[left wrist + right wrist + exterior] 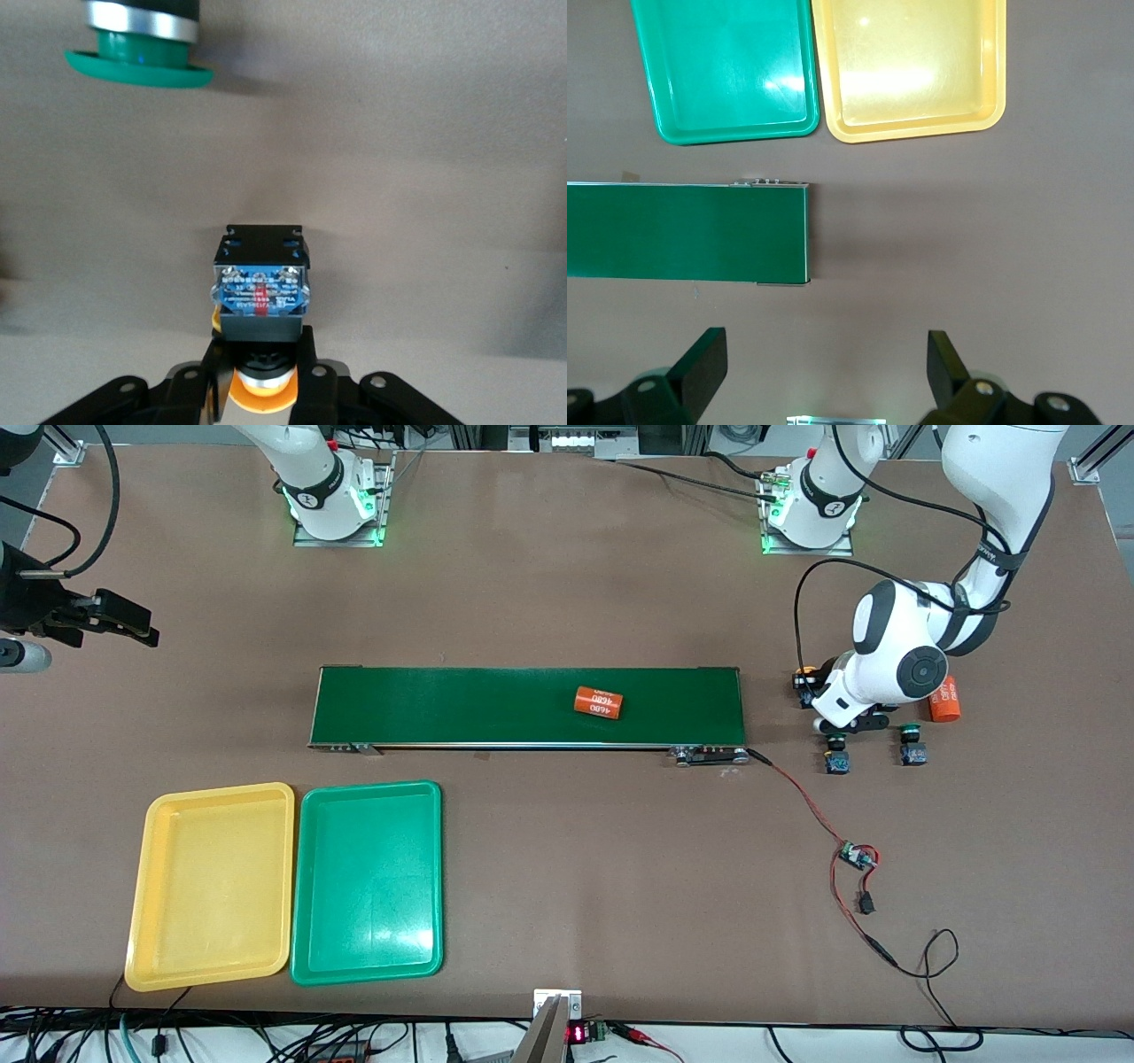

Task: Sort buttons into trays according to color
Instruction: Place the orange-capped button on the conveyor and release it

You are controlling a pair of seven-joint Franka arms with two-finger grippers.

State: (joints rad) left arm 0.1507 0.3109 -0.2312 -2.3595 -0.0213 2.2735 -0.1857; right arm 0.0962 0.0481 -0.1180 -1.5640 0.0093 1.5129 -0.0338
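two trays, yellow (211,886) and green (368,881), are lying side by side on the brown table (567,868). left gripper (259,376) is pinching a yellow-capped button (260,288) shut; right gripper (824,367) is waiting, gaping wide, empty.

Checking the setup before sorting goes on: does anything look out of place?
Yes: an orange cylinder lies askew on the conveyor belt, and another lies among the buttons. Neither is a button. Both trays hold nothing yet.
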